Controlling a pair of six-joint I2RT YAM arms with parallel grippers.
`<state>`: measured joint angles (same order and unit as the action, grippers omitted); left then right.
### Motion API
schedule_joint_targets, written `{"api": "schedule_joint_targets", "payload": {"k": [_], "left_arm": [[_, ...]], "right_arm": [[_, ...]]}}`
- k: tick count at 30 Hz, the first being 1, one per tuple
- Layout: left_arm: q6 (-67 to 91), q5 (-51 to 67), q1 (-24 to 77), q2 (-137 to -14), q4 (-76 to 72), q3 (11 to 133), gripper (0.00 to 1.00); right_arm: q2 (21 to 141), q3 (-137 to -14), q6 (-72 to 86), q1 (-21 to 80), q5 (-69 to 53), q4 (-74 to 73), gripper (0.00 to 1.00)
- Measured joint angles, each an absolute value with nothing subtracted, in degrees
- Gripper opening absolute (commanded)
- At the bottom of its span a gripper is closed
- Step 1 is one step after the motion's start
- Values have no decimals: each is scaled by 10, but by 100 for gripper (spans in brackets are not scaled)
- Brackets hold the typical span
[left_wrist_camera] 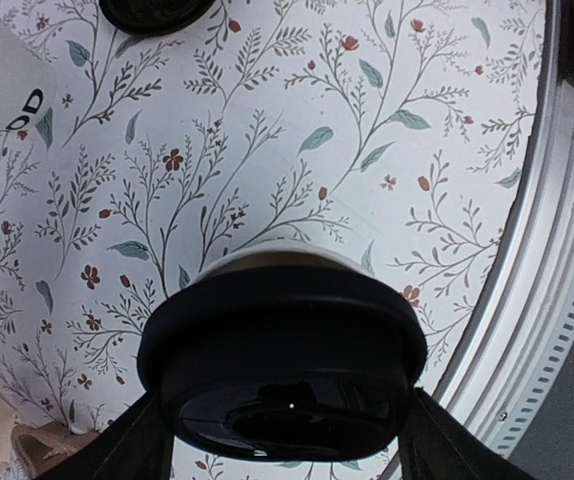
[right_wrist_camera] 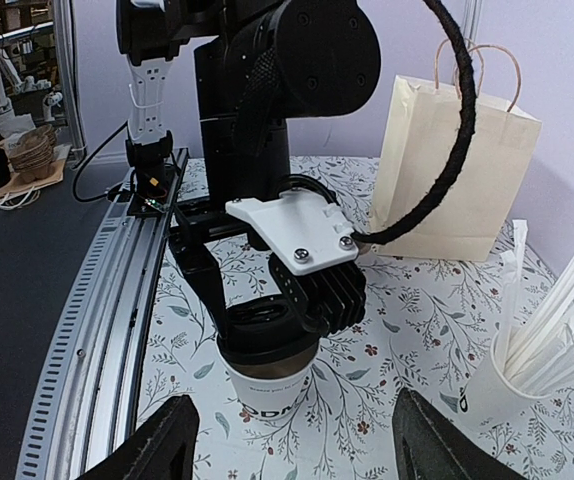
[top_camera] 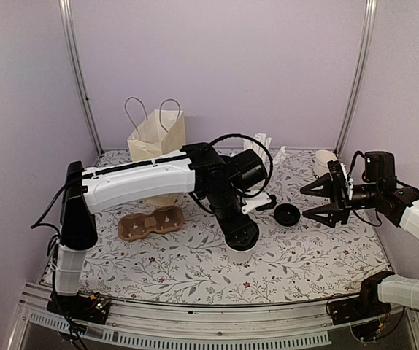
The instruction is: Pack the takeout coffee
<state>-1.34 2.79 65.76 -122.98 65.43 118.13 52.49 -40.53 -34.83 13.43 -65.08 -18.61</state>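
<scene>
A table covered with a floral-printed cloth (top_camera: pixel 195 273) is enclosed by pale lilac walls (top_camera: pixel 217 58). A wide white paper cup (right_wrist_camera: pixel 272 392) with dark lettering and a black round plastic lid is stood upright near the table's middle, its long axis vertical and the lid held just above its rim. The left gripper (right_wrist_camera: pixel 267 318) is pointed straight down over it, fingers spread wide and clamped against the lid's sides. The right gripper (top_camera: pixel 304 203) is held level at the right, parted and empty.

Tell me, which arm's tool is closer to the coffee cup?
Left. The left tool clasps the coffee cup's black lid; the right tool hangs open off to its right.
</scene>
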Motion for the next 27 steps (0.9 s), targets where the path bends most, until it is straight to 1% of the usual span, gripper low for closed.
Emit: {"api": "schedule_joint_targets", "payload": {"k": [5,6,7,23,27], "left_arm": [[-16,29,658,-1230,654,1181,84],[-16,29,658,-1230,654,1181,93],[-16,29,658,-1230,654,1181,99],[-17,29,658,-1230,654,1189,98],[-17,21,658,-1217,647,1187,100]], "right_arm": [[525,-405,-349,134,-651,-189,70],[525,-405,-350,134,-651,-189,70],[525,-405,-350,134,-651,-189,70],[525,-405,-350,134,-649,-189,70],[525,-405,-354,134,-621,-189,69]]}}
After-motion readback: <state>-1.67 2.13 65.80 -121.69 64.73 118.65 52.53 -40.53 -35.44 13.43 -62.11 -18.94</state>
